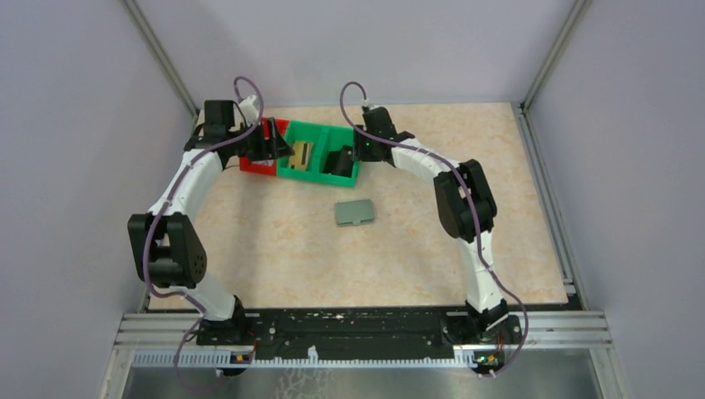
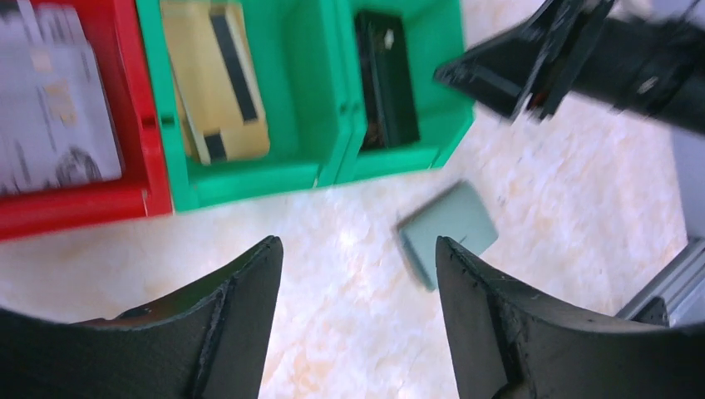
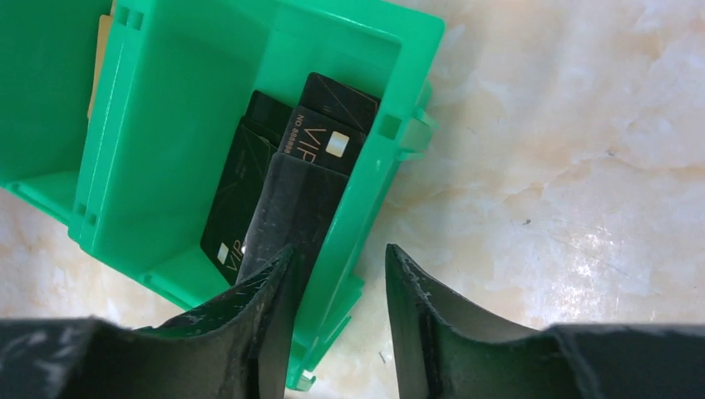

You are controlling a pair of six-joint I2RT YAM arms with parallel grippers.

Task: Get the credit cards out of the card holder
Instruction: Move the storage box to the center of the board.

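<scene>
Inside a green plastic bin [image 3: 366, 208] lie thin, stiff black credit cards [image 3: 328, 125], likely slippery; pinch an edge. A flat grey-green card holder [image 1: 355, 214] sits on the bench [image 1: 274, 241]. The left end effector [image 2: 357, 274] and right end effector [image 3: 337, 307] gape empty.

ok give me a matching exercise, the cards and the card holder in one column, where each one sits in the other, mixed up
Things
1. yellow card
2. black VIP cards
3. pale grey card
4. card holder

Places
A. on the table, outside the bins
B. in the red bin
C. in the middle green bin, next to the red one
D. in the outer green bin, farthest from the red one

Pairs: 1-C, 2-D, 3-B, 4-A
</scene>
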